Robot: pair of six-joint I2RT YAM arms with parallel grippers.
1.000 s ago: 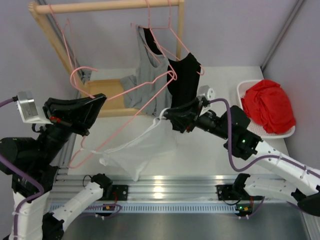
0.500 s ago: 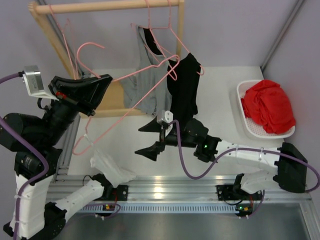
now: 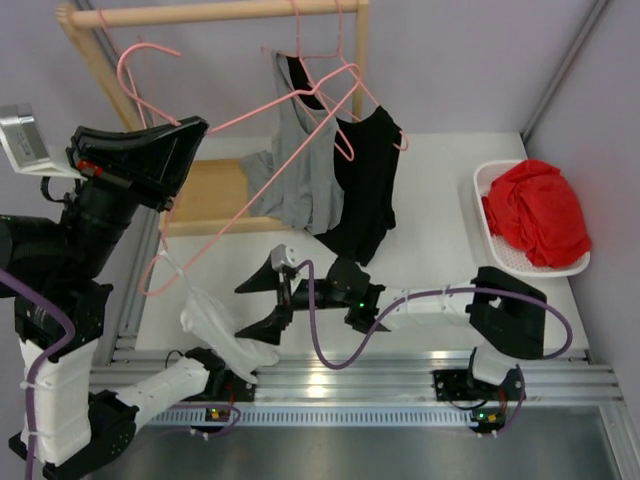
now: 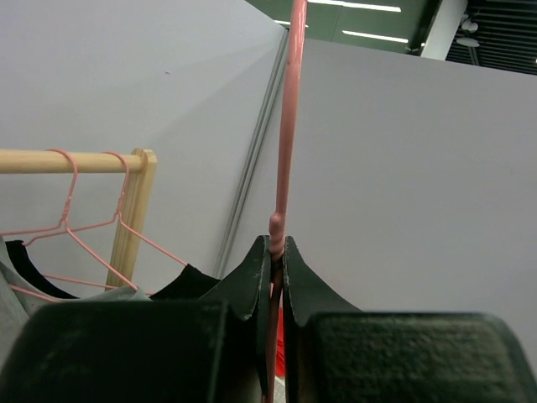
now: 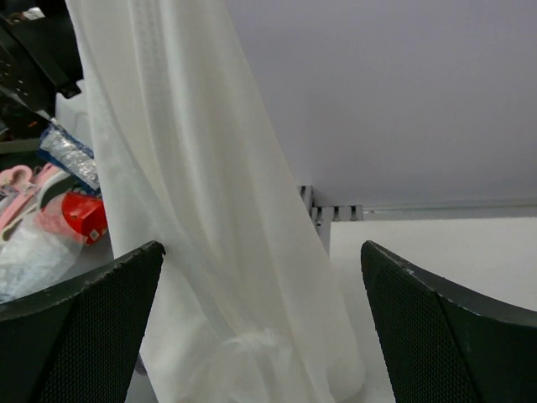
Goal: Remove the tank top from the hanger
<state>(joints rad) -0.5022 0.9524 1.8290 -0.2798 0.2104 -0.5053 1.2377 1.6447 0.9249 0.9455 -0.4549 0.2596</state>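
Basket [image 3: 483, 182] is holding red cloth [image 3: 535, 215]. White tank top [image 3: 215, 325] is dangling, bunched; left hand [image 4: 277, 259] is clamping the hanger [image 4: 286, 126], right hand [image 3: 245, 310] gaping empty.

No legible text, brand, number or sign in any view. Only candidates sit in right wrist view, left of right gripper [image 5: 262, 248], beyond its left finger: red tag [image 5: 82, 217], print too blurred to read; silvery strip [image 5: 71, 155] just above it, patterned, no characters resolvable.
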